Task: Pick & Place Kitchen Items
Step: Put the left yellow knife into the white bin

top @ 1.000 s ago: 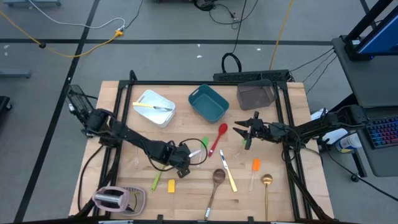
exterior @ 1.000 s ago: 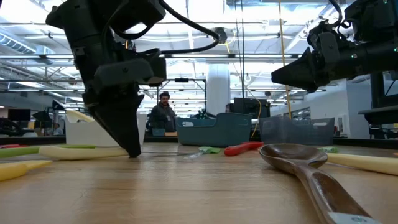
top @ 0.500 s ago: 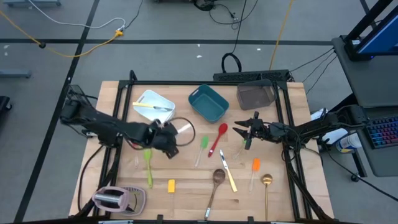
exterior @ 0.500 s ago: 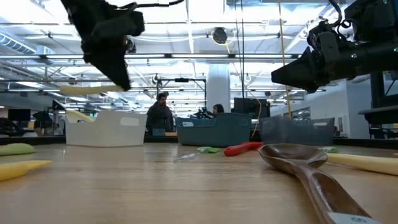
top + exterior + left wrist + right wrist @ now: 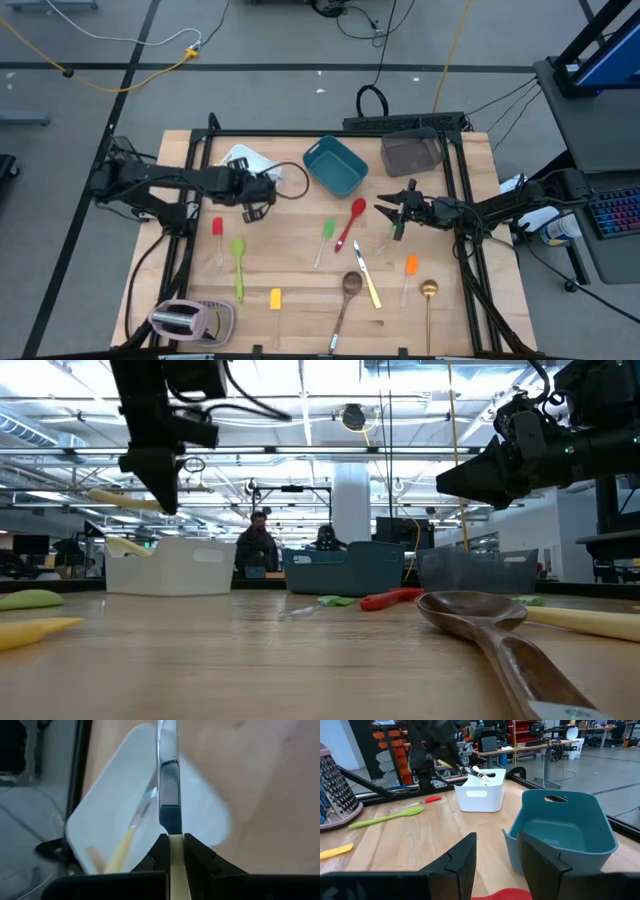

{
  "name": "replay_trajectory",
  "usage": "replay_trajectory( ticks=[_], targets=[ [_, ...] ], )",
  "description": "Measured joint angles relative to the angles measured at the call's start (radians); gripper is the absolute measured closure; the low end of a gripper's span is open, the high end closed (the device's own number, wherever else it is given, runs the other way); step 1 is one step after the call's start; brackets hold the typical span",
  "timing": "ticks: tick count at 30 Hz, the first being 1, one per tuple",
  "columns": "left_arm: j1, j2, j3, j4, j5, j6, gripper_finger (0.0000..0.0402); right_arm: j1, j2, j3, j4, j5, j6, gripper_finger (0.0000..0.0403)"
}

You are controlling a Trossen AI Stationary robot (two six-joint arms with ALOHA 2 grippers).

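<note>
Left gripper (image 5: 172, 840) is pinching a cream-handled knife (image 5: 169, 780) above the white tub (image 5: 107, 820), prob. for dropping in w/ another knife; right gripper (image 5: 398, 214) is waiting, jaws apart, empty.

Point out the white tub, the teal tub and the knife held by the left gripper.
white tub (image 5: 481, 796), right wrist view, on its front wall below the handle slot.
teal tub (image 5: 334, 165), high view, on its inside floor.
knife (image 5: 168, 785), left wrist view, on the blade above the left gripper (image 5: 174, 846).
</note>
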Motion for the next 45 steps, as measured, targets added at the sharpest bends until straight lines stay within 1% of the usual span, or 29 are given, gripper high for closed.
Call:
replay_trajectory(
  ticks=[5, 7, 14, 18, 22, 24, 27, 29, 30, 33, 36, 39, 45],
  targets=[
    [0.119, -0.001, 0.001, -0.118, -0.021, 0.123, 0.0384, 0.000, 0.000, 0.000, 0.001, 0.000, 0.000, 0.0268],
    [0.163, -0.001, 0.001, -0.137, -0.026, 0.185, 0.0384, 0.000, 0.000, 0.000, 0.001, 0.000, 0.000, 0.0268],
    [0.291, 0.006, 0.001, -0.104, -0.026, 0.429, 0.0384, 0.000, 0.000, 0.000, 0.001, 0.002, 0.000, 0.0268],
    [0.344, 0.049, 0.002, -0.052, 0.010, 0.596, 0.0377, 0.000, 0.000, 0.000, 0.001, 0.003, 0.000, 0.0268],
    [0.371, 0.128, 0.001, -0.027, 0.018, 0.768, 0.0376, 0.000, 0.000, 0.000, 0.002, 0.003, -0.002, 0.0268],
    [0.376, 0.168, 0.004, -0.020, -0.012, 0.809, 0.0377, 0.000, 0.000, 0.000, 0.001, 0.003, -0.003, 0.0268],
    [0.383, 0.224, 0.002, -0.017, -0.020, 0.855, 0.0377, 0.000, 0.000, 0.000, 0.001, 0.004, -0.003, 0.0268],
    [0.383, 0.250, 0.003, -0.011, -0.035, 0.915, 0.0376, 0.000, 0.000, 0.000, 0.001, 0.004, -0.004, 0.0268],
    [0.384, 0.263, 0.003, -0.006, -0.049, 0.950, 0.0376, 0.000, 0.000, 0.000, 0.001, 0.004, -0.004, 0.0268],
    [0.383, 0.285, 0.003, 0.032, -0.133, 1.012, 0.0375, 0.000, 0.000, 0.000, 0.001, 0.004, -0.004, 0.0268],
    [0.386, 0.288, 0.002, 0.066, -0.163, 1.043, 0.0375, 0.000, 0.000, 0.000, 0.001, 0.004, -0.004, 0.0268],
    [0.387, 0.287, 0.002, 0.103, -0.144, 1.059, 0.0371, 0.000, 0.000, 0.000, 0.001, 0.004, -0.004, 0.0268],
    [0.386, 0.285, 0.002, 0.144, -0.094, 1.039, 0.0334, 0.000, 0.000, 0.000, 0.001, 0.004, -0.004, 0.0268]
  ],
)
